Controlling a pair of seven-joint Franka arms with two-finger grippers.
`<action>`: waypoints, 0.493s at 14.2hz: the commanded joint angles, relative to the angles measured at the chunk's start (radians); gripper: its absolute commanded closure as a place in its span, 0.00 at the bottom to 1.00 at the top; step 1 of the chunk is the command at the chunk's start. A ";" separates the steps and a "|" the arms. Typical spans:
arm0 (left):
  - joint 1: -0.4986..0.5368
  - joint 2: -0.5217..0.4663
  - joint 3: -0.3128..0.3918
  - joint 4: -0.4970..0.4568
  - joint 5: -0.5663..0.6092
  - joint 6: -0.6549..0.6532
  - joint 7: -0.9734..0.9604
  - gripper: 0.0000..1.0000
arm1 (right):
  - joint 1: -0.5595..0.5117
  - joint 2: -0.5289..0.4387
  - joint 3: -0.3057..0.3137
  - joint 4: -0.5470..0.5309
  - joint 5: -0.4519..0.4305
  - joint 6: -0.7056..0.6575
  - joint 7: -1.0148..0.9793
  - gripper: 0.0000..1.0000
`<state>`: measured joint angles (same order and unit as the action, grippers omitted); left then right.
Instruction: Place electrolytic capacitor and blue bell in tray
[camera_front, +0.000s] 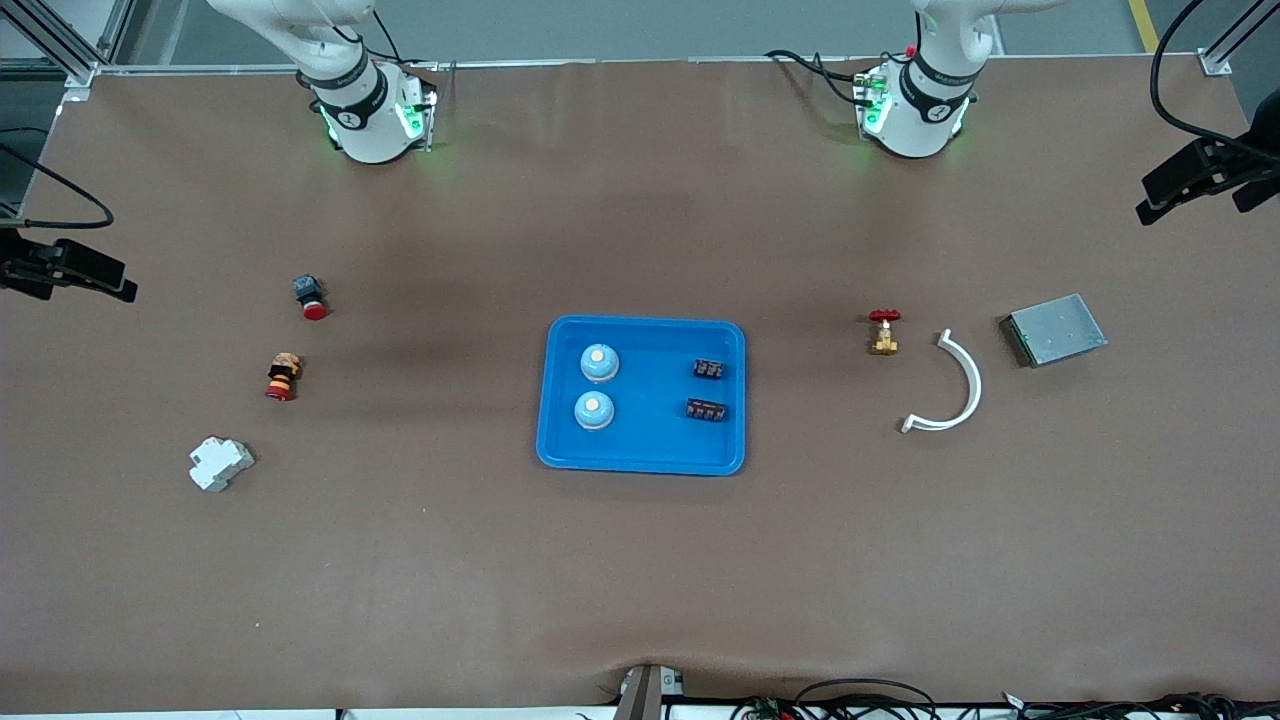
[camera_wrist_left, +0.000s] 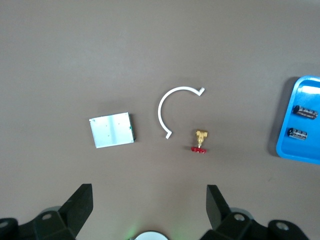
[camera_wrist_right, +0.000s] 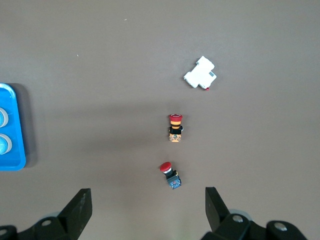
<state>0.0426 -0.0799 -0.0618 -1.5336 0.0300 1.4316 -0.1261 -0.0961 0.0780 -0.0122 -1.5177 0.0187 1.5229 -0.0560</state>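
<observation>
Looking down from the front view, both arms wait drawn back at their bases along the top edge of the table (camera_front: 640, 600), their grippers in sight at the side edges of the picture. The tray (camera_front: 640, 455) sits mid-table, holding two blue bells (camera_front: 599, 363) toward the right arm's end, one nearer the camera than the other, and two dark electrolytic capacitors (camera_front: 708, 369) toward the left arm's end, likewise one nearer. Toward the left arm's end lie a brass valve (camera_front: 884, 333) with a red handle, a white curved strip (camera_front: 955, 385) just beside it, and a grey metal box (camera_front: 1055, 329) closer to the table's end. Toward the right arm's end lie a red push button (camera_front: 310, 297), a second red button (camera_front: 282, 377) nearer the camera, and a white block (camera_front: 220, 464) nearer still. In the left wrist view, the left gripper (camera_wrist_left: 147, 200) hangs high over bare table with its fingers spread wide and nothing between them; the valve, strip, box and a corner of the tray with both capacitors show below. In the right wrist view, the right gripper (camera_wrist_right: 147, 202) hangs likewise, fingers wide apart and empty, over the two buttons, with the white block and the tray's edge in sight.
</observation>
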 joint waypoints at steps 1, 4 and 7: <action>-0.004 -0.006 -0.009 0.013 0.022 -0.030 0.005 0.00 | -0.017 -0.034 0.015 -0.029 0.001 0.003 0.004 0.00; 0.005 -0.029 -0.035 -0.013 0.005 -0.025 0.019 0.00 | -0.017 -0.038 0.017 -0.024 0.003 0.005 0.004 0.00; 0.002 -0.031 -0.039 -0.014 0.005 -0.007 0.019 0.00 | -0.017 -0.046 0.017 -0.024 0.003 0.006 0.004 0.00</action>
<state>0.0407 -0.0873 -0.0951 -1.5327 0.0304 1.4168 -0.1261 -0.0961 0.0646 -0.0114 -1.5175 0.0187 1.5240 -0.0560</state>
